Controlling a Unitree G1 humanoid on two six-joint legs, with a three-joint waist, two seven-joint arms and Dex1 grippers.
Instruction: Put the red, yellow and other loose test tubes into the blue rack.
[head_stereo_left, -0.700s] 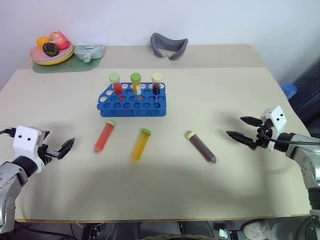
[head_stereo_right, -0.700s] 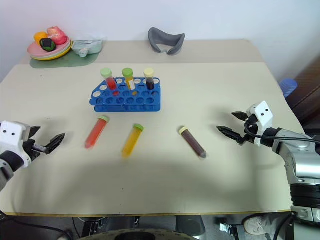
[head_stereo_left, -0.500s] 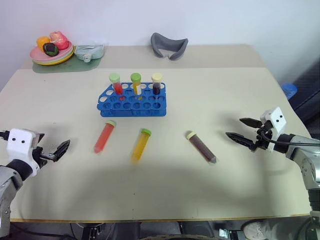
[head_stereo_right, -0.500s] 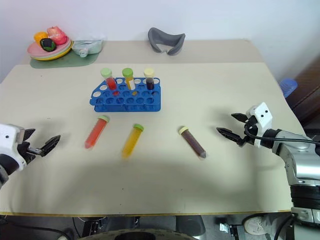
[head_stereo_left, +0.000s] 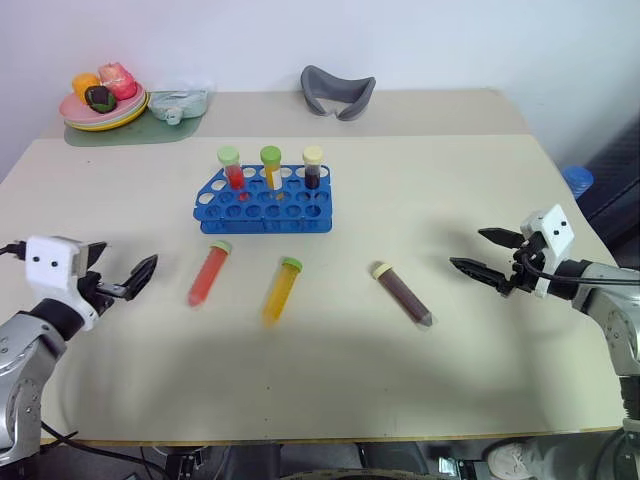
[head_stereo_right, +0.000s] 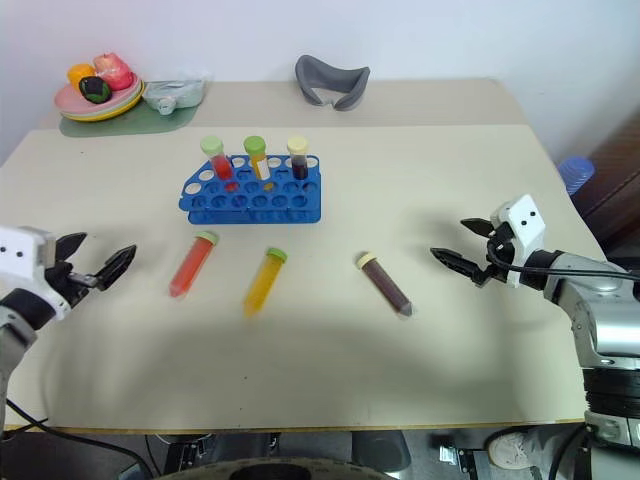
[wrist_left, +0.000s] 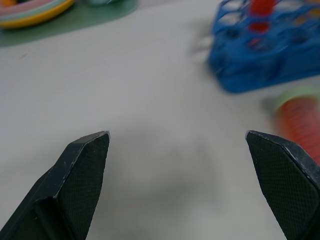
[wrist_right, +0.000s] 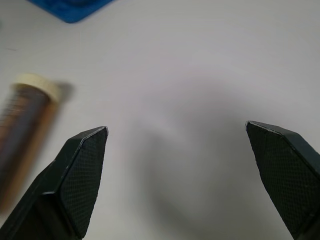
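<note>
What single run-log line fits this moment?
left gripper open, empty | right gripper open, empty | three loose tubes on table | blue rack holds three

Landmark: the low bright blue plastic tube rack on the beige table. Three capped tubes stand upright in its far row, blocking a reach from behind. In front of the rack lie three loose tubes, red, yellow-orange and dark brown, with open gaps between them. To either side of the rack the tabletop lies bare.

Three loose test tubes, one blue rack
</note>
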